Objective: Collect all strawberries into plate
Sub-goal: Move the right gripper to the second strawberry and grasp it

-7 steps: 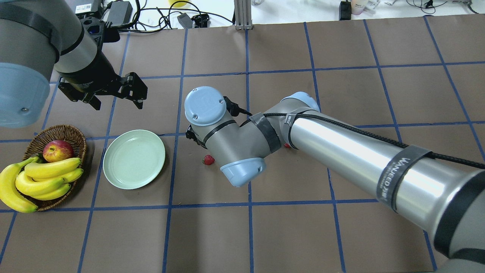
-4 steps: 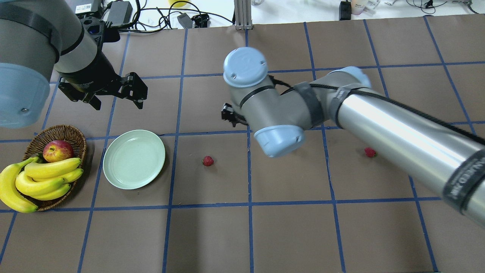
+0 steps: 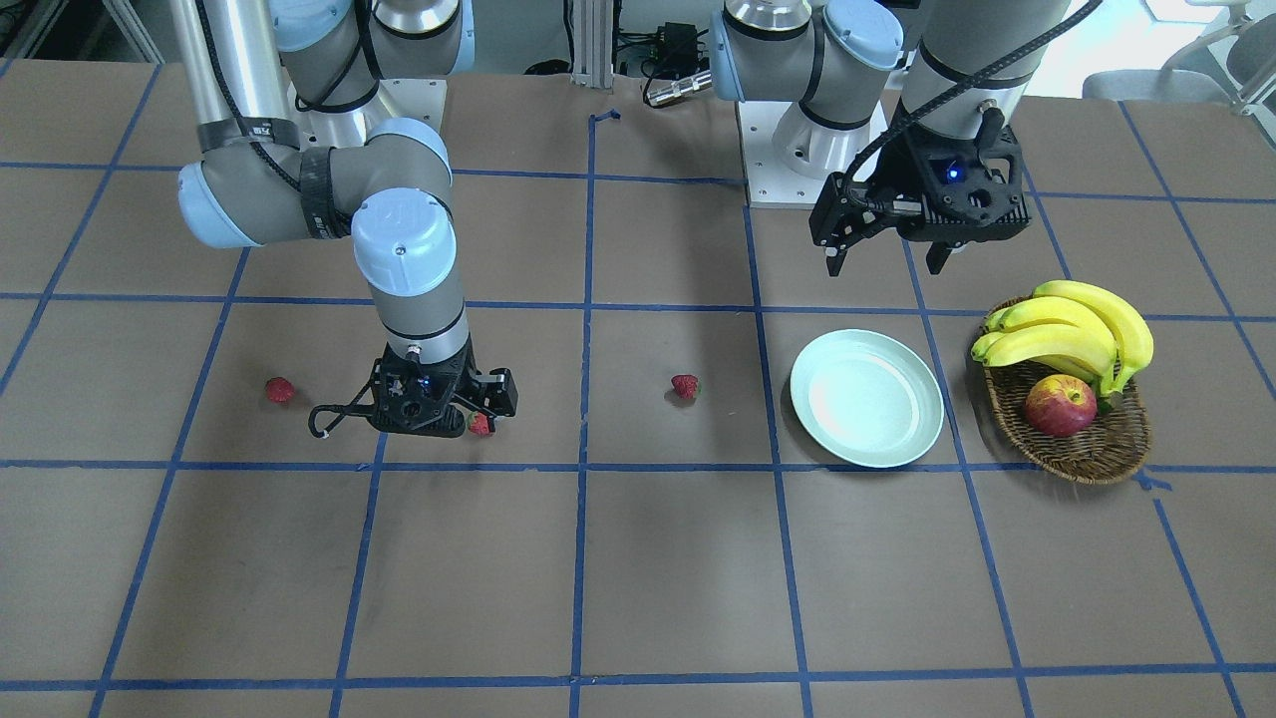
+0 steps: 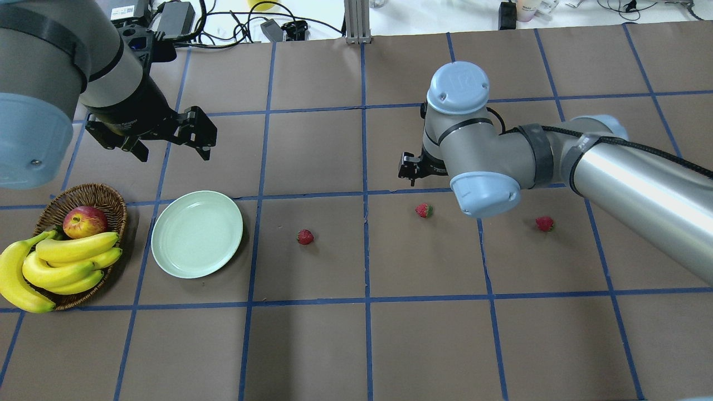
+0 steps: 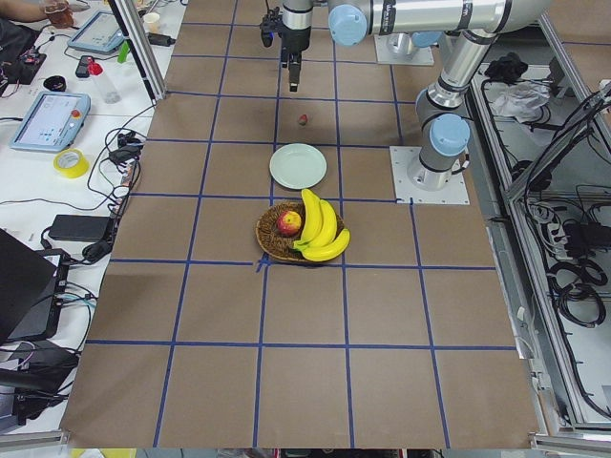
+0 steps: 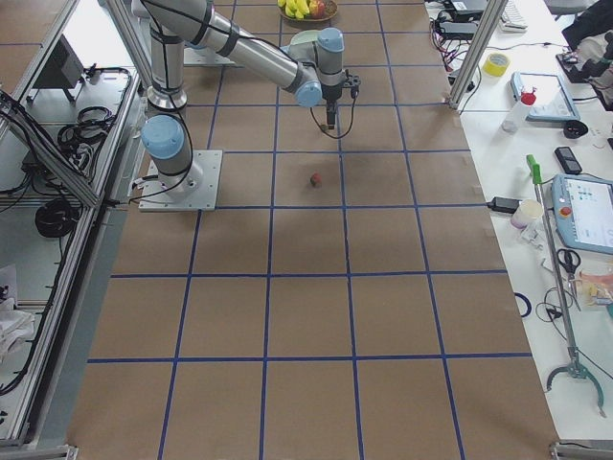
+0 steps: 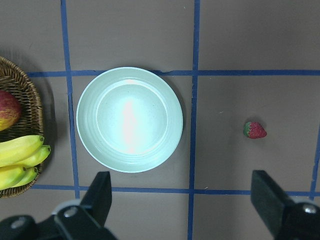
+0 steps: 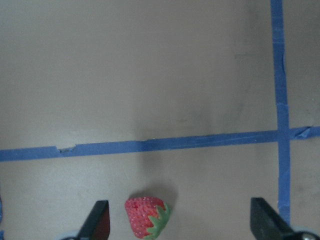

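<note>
Three small red strawberries lie on the brown table: one nearest the plate, one in the middle, one far right. The pale green plate is empty. My right gripper is open and hangs low over the middle strawberry, which lies between its fingers, nearer the view's left one. In the front view this gripper stands right beside that strawberry. My left gripper is open and empty, raised behind the plate.
A brown wicker basket with bananas and a red-yellow apple stands left of the plate. Cables and power bricks lie past the table's far edge. Blue tape lines grid the table.
My right arm has swung to the right, away from the strawberry nearest the plate, and now hangs over the middle strawberry. My left arm has not moved.
</note>
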{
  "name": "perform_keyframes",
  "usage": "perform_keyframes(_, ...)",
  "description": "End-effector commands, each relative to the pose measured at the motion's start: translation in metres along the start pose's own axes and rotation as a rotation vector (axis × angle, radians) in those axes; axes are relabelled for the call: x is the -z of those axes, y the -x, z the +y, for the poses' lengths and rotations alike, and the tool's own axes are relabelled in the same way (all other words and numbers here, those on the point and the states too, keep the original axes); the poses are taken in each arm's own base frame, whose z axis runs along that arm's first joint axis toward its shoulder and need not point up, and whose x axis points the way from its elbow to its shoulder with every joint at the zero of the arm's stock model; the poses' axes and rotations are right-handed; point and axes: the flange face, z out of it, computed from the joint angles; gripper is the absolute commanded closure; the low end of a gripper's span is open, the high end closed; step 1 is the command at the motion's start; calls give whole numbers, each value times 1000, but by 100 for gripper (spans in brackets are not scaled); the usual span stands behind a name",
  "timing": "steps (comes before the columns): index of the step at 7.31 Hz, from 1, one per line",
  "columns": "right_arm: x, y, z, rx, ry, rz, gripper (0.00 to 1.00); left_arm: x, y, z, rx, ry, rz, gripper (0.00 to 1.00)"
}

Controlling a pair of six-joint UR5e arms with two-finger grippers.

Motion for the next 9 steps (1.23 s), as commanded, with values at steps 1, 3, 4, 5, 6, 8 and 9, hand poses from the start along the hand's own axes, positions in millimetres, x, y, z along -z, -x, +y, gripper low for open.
perform_keyframes(1, -20, -1, 15, 241, 32, -11, 0, 0, 0, 0, -1, 0, 0, 0)
perform_keyframes(3, -24, 8, 20, 363, 37, -118, 0, 0, 0, 0, -1, 0, 0, 0)
perform_keyframes(4, -25, 8, 21, 364, 40, -118, 0, 0, 0, 0, -1, 0, 0, 0)
perform_keyframes(5, -30, 7, 23, 402, 47, -111, 1, 0, 0, 0, -1, -2, 0, 0)
perform_keyframes(6, -36, 7, 23, 439, 54, -104, 7, 0, 0, 0, -1, 0, 0, 0)
perform_keyframes(8, -40, 9, 19, 438, 15, -119, 19, 0, 0, 0, 1, -2, 0, 0)
perform_keyframes(9, -40, 9, 19, 440, 15, -116, 46, 0, 0, 0, -1, 0, 0, 0)
